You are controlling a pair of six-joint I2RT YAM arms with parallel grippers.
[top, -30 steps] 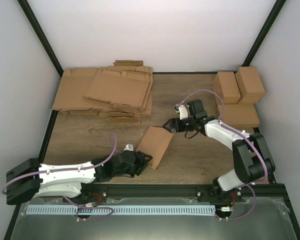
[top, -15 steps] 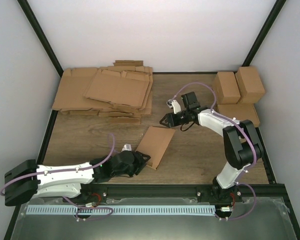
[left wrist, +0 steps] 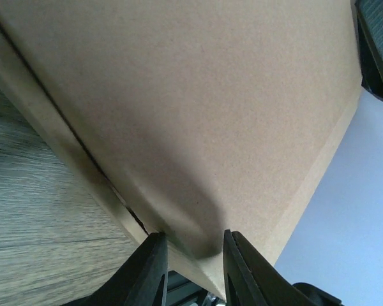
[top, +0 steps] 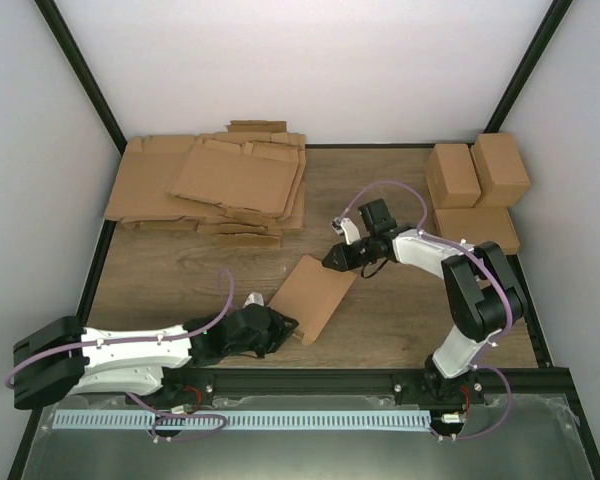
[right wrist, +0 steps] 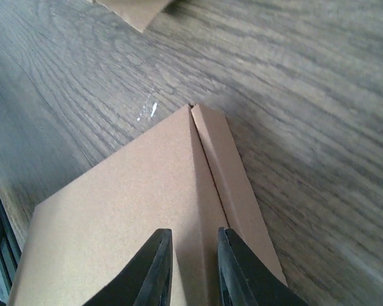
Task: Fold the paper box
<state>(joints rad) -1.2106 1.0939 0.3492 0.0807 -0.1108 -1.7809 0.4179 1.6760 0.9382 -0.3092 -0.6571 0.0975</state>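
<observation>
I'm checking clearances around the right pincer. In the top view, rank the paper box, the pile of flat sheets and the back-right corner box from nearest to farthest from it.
1. paper box, centre, at the right pincer.
2. pile of flat sheets, back left.
3. corner box, back right.

Both wrist views crop the paper box (left wrist: pixel 198 108).

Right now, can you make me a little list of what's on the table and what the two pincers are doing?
paper box: brown, folded up with its lid nearly shut, middle of the table
left pincer: closing on the box's near corner
right pincer: closed on the box's far edge
far left: pile of flat cardboard sheets
far right: small brown boxes
</observation>
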